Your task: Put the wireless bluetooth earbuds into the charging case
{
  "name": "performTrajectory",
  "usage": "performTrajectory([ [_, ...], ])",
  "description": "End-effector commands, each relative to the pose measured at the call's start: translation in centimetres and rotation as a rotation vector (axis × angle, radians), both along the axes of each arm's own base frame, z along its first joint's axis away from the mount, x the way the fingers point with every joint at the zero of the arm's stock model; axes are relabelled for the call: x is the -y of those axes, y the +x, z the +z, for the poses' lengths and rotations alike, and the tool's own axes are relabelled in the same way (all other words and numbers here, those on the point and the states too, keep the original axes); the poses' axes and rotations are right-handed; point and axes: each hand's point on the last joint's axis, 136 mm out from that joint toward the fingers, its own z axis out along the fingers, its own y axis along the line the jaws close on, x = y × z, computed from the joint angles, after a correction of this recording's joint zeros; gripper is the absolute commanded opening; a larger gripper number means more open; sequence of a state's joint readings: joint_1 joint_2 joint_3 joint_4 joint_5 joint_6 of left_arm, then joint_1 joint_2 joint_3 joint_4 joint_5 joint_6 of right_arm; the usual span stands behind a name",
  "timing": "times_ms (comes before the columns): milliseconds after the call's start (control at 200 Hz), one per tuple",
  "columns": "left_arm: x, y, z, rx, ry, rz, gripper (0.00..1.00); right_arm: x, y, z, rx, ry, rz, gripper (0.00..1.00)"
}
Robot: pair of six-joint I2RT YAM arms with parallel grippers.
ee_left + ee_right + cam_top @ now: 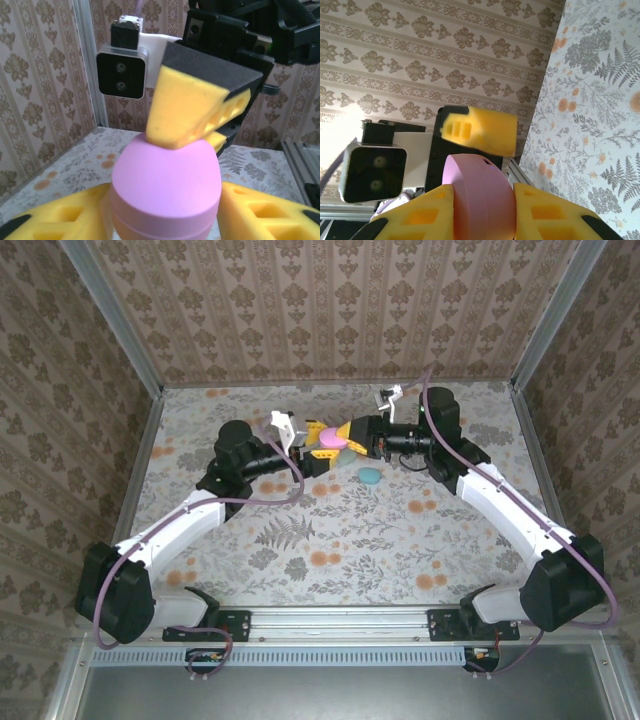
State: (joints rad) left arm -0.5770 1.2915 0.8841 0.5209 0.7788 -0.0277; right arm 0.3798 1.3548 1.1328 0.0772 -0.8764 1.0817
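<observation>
From above, the left gripper point(324, 446) and right gripper point(348, 437) met over the far table point(300, 540), both pinching the pink case point(333, 436). A teal thing point(370, 475), maybe another case, lay near them. In the left wrist view, left fingers point(50, 220) squeezed the case point(165, 185) low down; a right finger point(195, 100) pressed its top. In the right wrist view, right fingers point(550, 215) hugged its sides.

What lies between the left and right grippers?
The pink charging case, held by the left gripper and the right gripper, shown in both wrist views.
</observation>
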Motion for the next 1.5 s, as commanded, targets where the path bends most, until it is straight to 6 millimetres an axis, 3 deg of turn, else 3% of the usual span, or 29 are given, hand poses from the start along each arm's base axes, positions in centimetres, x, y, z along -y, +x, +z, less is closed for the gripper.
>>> performTrajectory([
  [0, -0.4, 0.4, 0.1, 0.014, 0.006, 0.033, 0.74, 1.1, 0.4, -0.3, 0.009, 0.009, -0.055, 0.24],
  [125, -0.7, 0.2, -1.6, -0.012, 0.058, 0.046, 0.84, 3.1, 1.8, -3.8, -0.031, -0.046, -0.176, 0.23],
  [200, -1.4, 0.0, -2.3, -0.020, 0.062, 0.081, 0.89, 4.7, 2.7, -8.2, -0.084, -0.157, -0.268, 0.23],
  [280, -2.5, 0.2, -2.7, -0.033, 0.057, 0.141, 0.90, 6.1, 2.9, -14.3, -0.169, -0.322, -0.334, 0.22],
  [350, -3.6, 0.8, -2.5, -0.030, 0.048, 0.217, 0.91, 6.2, 2.7, -19.0, -0.244, -0.387, -0.326, 0.22],
  [405, -4.3, 1.2, -2.5, -0.028, 0.047, 0.273, 0.91, 5.8, 2.6, -21.2, -0.281, -0.385, -0.316, 0.22],
  [610, -6.7, 2.6, -2.6, -0.026, 0.050, 0.420, 0.92, 4.6, 2.1, -27.0, -0.347, -0.494, -0.269, 0.23],
  [840, -7.4, 3.1, -3.0, -0.031, 0.067, 0.461, 0.92, 4.9, 0.8, -30.1, -0.385, -0.604, -0.228, 0.27],
  [955, -7.9, 3.7, -3.4, -0.038, 0.073, 0.508, 0.92, 5.5, 0.1, -30.7, -0.396, -0.647, -0.212, 0.32],
  [1035, -8.3, 4.2, -3.9, -0.051, 0.087, 0.537, 0.91, 6.0, -0.3, -30.8, -0.397, -0.681, -0.209, 0.43],
  [1195, -9.4, 5.1, -4.4, -0.063, 0.095, 0.597, 0.91, 8.4, -0.5, -28.7, -0.351, -0.804, -0.229, 0.63],
  [1340, -11.9, 6.8, -6.0, -0.088, 0.131, 0.724, 0.92, 14.7, 0.3, -24.8, -0.229, -1.025, -0.408, 0.70],
  [1440, -17.9, 9.9, -9.4, -0.170, 0.196, 0.977, 0.94, 20.4, 1.8, -20.4, 0.035, -1.222, -0.640, 0.76],
  [1495, -21.7, 11.2, -11.7, -0.249, 0.228, 1.130, 0.94, 23.6, 2.4, -18.7, 0.200, -1.356, -0.774, 0.84],
])
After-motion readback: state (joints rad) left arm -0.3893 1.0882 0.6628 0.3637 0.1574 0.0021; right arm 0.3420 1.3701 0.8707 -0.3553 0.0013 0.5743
